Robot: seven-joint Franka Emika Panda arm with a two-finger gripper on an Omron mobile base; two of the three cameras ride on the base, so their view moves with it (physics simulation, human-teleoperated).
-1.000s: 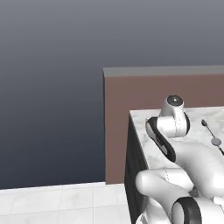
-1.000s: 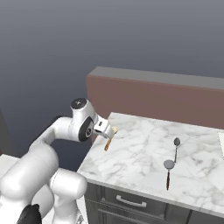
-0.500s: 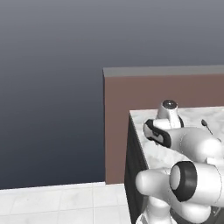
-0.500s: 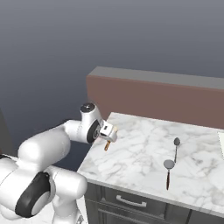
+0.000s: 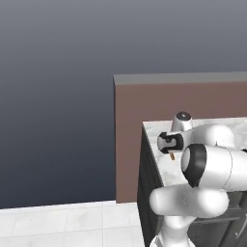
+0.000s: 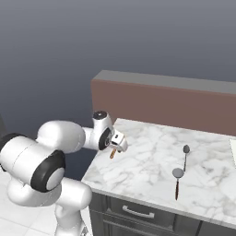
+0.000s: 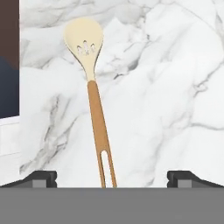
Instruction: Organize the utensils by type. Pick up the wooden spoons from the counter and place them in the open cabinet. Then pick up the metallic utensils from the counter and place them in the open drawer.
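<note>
The smaller wooden spoon (image 7: 97, 113) lies on the white marble counter (image 7: 170, 83), its pale slotted head far from the hand and its orange-brown handle running toward it. My gripper (image 7: 113, 178) hangs open just over the handle's forked end, one dark fingertip (image 7: 40, 177) on each side, with nothing held. From the right base view the gripper (image 6: 119, 143) sits low at the counter's (image 6: 152, 156) left edge, the handle (image 6: 112, 153) poking out below it. Two metallic utensils (image 6: 185, 154) (image 6: 177, 178) lie further right. The left base view shows the gripper (image 5: 166, 143) above the handle tip (image 5: 172, 156).
A brown back panel (image 6: 161, 99) rises behind the counter. Dark grey base cabinets with a shut drawer front (image 6: 138, 212) sit under the slab. The counter's left edge (image 5: 147, 140) drops to the tiled floor (image 5: 72, 226). A pale object (image 6: 233, 152) shows at the right edge.
The arm has folded down and forward, bringing the hand lower over the small spoon's handle at the counter's left edge. The jaws have stayed open. The utensils have not moved.
</note>
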